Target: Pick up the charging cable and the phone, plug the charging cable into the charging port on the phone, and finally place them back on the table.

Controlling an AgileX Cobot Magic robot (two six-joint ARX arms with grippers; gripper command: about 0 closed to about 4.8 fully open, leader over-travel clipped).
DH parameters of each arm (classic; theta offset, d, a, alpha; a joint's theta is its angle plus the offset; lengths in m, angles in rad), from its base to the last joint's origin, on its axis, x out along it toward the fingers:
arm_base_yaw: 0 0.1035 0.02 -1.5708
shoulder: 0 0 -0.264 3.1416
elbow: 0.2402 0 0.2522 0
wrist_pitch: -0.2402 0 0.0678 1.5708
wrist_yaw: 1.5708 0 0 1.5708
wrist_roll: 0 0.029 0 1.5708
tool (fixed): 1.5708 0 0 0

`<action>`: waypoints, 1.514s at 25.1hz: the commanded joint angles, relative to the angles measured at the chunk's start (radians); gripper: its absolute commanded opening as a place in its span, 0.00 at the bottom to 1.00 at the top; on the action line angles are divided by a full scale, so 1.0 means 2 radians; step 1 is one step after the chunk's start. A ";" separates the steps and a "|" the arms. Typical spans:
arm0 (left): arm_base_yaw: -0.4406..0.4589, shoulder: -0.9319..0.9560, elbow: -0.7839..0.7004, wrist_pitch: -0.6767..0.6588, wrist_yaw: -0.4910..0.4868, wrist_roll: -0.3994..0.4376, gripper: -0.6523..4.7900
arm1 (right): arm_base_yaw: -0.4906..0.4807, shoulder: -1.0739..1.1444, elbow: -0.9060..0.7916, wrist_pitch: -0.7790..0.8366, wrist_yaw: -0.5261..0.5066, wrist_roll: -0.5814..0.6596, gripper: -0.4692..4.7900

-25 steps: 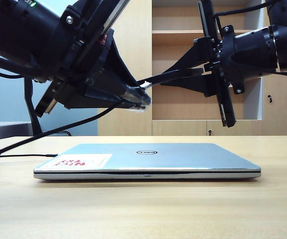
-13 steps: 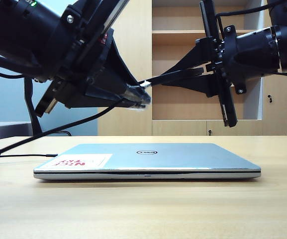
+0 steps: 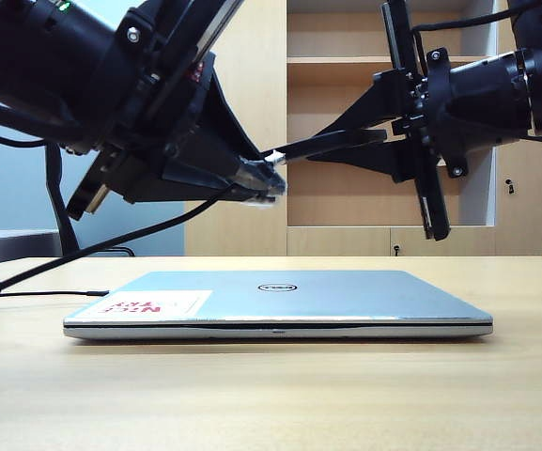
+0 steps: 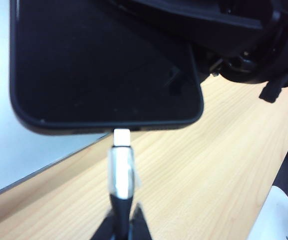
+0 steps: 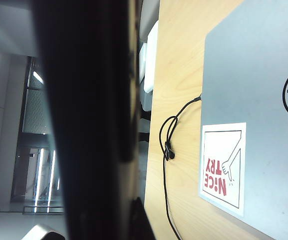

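Observation:
My left gripper (image 3: 269,183) hangs above the laptop, shut on the charging cable (image 3: 111,246) just behind its silvery-white connector (image 4: 120,170). In the left wrist view the black fingers (image 4: 109,227) pinch the cable's dark sleeve. The connector's white tip meets the phone's (image 4: 104,65) short edge at the charging port (image 4: 121,131); part of the tip still shows. My right gripper (image 3: 346,146) comes in from the right, shut on the phone (image 3: 294,149), which is seen edge-on and nearly level. In the right wrist view the phone (image 5: 84,120) fills the middle, with one finger (image 5: 143,225) beside it.
A closed silver laptop (image 3: 280,301) with a red-and-white sticker (image 5: 222,167) lies on the beige table (image 3: 271,395) below both grippers. The thin black charging cable (image 5: 167,145) loops on the table beside the laptop. A wooden shelf unit (image 3: 346,61) stands behind.

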 commanded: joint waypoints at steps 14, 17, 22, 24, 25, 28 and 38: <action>0.000 -0.002 0.003 0.010 0.000 0.000 0.11 | 0.004 -0.004 0.004 0.021 -0.004 -0.015 0.08; 0.000 -0.002 0.003 0.012 0.000 0.000 0.11 | 0.004 -0.004 0.004 0.021 -0.005 -0.015 0.08; 0.000 -0.002 0.003 0.019 0.000 -0.010 0.11 | 0.004 -0.004 0.004 0.025 -0.005 -0.015 0.08; 0.000 -0.002 0.003 0.019 0.000 -0.013 0.11 | 0.004 -0.004 0.004 0.025 -0.005 -0.019 0.08; 0.000 -0.002 0.003 0.019 0.000 -0.013 0.11 | 0.004 -0.004 0.004 0.025 -0.005 -0.020 0.08; 0.000 -0.002 0.003 0.021 0.000 -0.013 0.11 | 0.004 -0.004 0.004 0.026 -0.005 -0.023 0.08; 0.000 -0.002 0.003 0.043 0.000 -0.034 0.11 | 0.009 -0.004 0.004 0.067 -0.007 -0.033 0.08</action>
